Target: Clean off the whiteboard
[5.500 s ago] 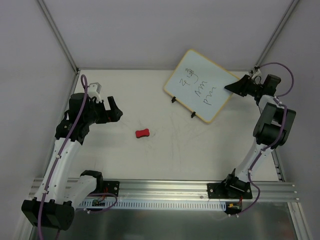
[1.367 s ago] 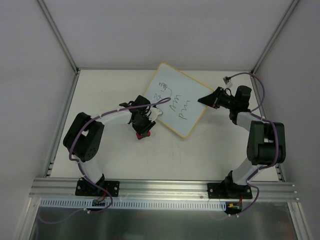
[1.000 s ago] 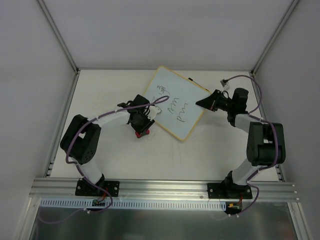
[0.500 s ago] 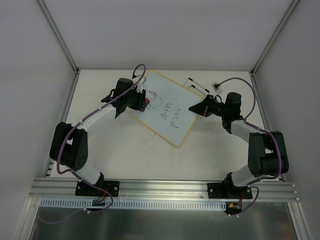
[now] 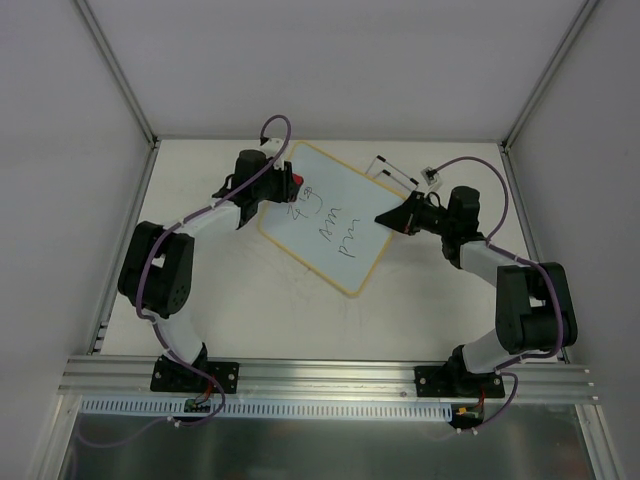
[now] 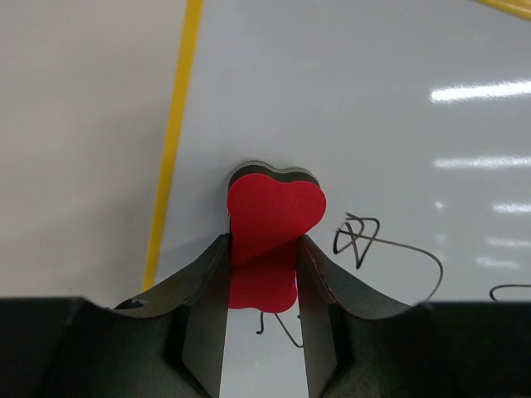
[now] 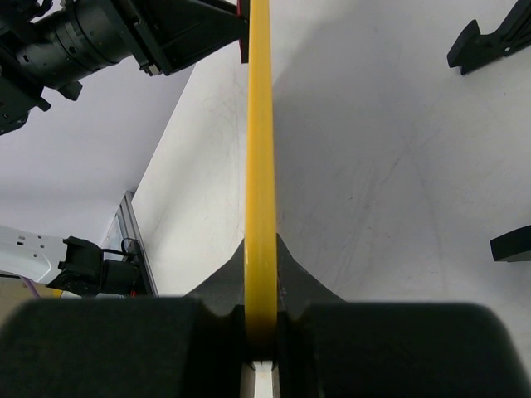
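Yellow-tan framing is running straight out from between my right fingers, because my right gripper (image 5: 388, 217) is clamping the right-hand edge of the whiteboard (image 5: 325, 240). The board is sitting over the middle of the table (image 5: 230, 290), a little toward the far edge, turned like a diamond with one corner pointing at the near edge. Whether it is lying flat or tipped up I cannot tell. Black scribbles (image 5: 338, 236) are running across its face in three short rows. Farther back, my left gripper (image 5: 293, 184) is squeezing a red eraser (image 6: 270, 236) between both fingers. I am pressing the eraser's dark underside onto the white surface near the board's far-left corner, just beside the farthest scribble. Beyond the board, toward the far right corner of the table, two black clips (image 5: 392, 170) are lying apart from the frame.
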